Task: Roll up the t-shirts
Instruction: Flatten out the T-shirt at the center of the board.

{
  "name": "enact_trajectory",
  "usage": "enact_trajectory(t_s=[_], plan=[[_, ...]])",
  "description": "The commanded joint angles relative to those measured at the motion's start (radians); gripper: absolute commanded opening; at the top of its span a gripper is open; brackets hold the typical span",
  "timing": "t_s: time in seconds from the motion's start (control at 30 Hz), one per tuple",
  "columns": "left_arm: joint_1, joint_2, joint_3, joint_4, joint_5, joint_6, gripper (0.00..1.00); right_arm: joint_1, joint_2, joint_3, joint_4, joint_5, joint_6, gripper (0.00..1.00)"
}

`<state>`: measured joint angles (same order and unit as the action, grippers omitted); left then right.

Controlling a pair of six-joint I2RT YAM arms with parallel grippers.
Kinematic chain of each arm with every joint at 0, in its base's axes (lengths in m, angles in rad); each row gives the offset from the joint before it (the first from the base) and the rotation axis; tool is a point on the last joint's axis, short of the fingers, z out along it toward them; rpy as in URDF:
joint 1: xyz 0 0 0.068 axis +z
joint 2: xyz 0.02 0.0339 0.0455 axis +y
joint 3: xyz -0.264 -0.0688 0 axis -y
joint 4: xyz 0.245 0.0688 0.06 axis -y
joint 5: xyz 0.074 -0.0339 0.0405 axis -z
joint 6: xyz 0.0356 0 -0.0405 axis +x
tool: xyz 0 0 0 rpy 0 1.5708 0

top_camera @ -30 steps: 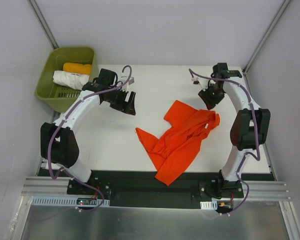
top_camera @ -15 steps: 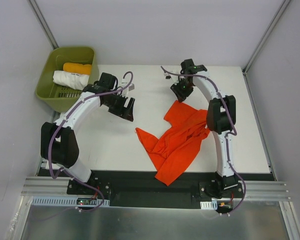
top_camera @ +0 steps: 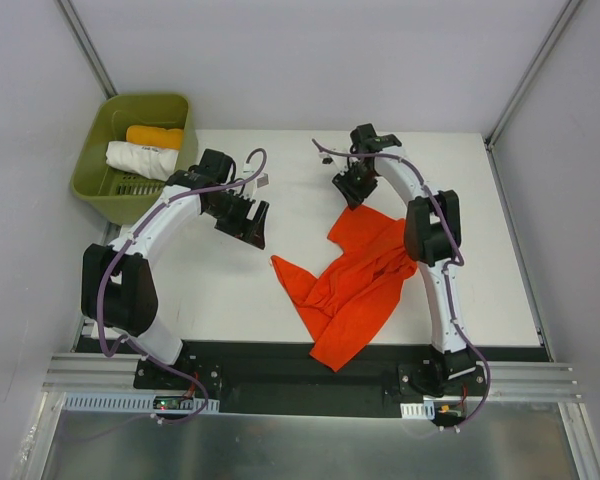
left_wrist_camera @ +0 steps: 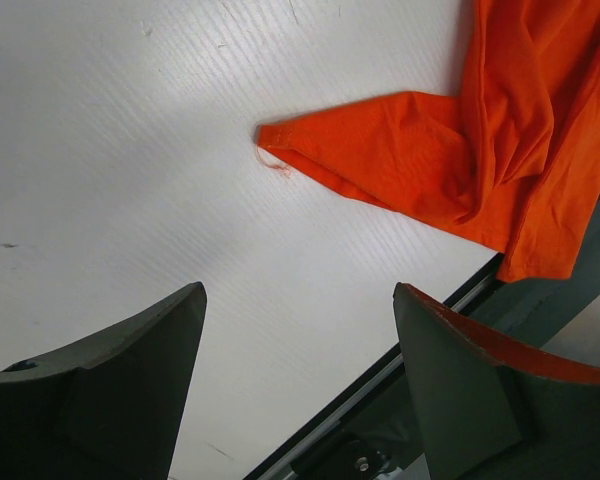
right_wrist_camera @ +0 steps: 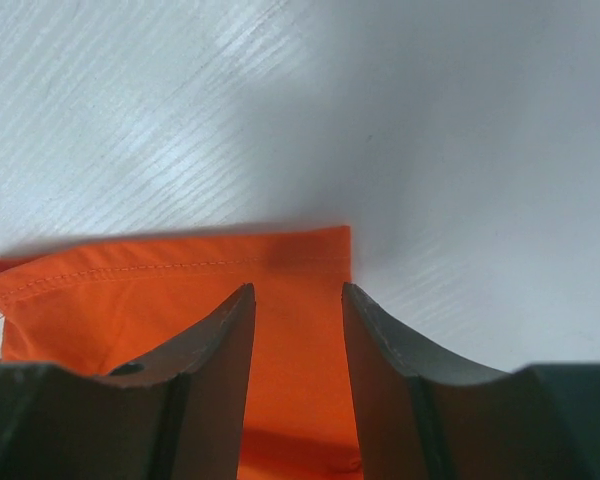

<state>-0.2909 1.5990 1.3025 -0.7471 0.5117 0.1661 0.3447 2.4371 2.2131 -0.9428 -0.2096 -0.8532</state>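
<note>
Two arms out, right hand point(top_camera: 352, 187) over the red-orange t-shirt point(top_camera: 365, 275)

Both arms arch over the white surface point(top_camera: 230, 290). The right hand points down at the shirt's far corner, its fingers point(right_wrist_camera: 220, 340) narrowly parted just above the hem. The left hand point(top_camera: 252, 222) hangs wide open, apart from the cloth's pointed left flap. The shirt lies crumpled, right of centre. A second ago the right arm stood by the surface's right edge; it has swung left to the shirt. The white t-shirt point(top_camera: 140, 158) and the yellow-orange t-shirt point(top_camera: 155, 135) lie in the green bin point(top_camera: 130, 103)
</note>
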Motion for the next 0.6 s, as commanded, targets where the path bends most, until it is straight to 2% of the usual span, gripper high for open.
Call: enact_trajectory(t_s=[0.0, 0.2, 0.57], plan=[[0.004, -0.016, 0.024, -0.021, 0.007, 0.009, 0.76, 0.016, 0.033, 0.049, -0.010, 0.027, 0.008, 0.42], [0.002, -0.022, 0.029, -0.024, 0.004, 0.013, 0.76, 0.019, 0.071, 0.072, -0.016, 0.053, 0.006, 0.36], [0.002, -0.034, 0.004, -0.031, 0.011, 0.018, 0.76, 0.017, 0.031, 0.092, 0.032, 0.053, 0.040, 0.36]])
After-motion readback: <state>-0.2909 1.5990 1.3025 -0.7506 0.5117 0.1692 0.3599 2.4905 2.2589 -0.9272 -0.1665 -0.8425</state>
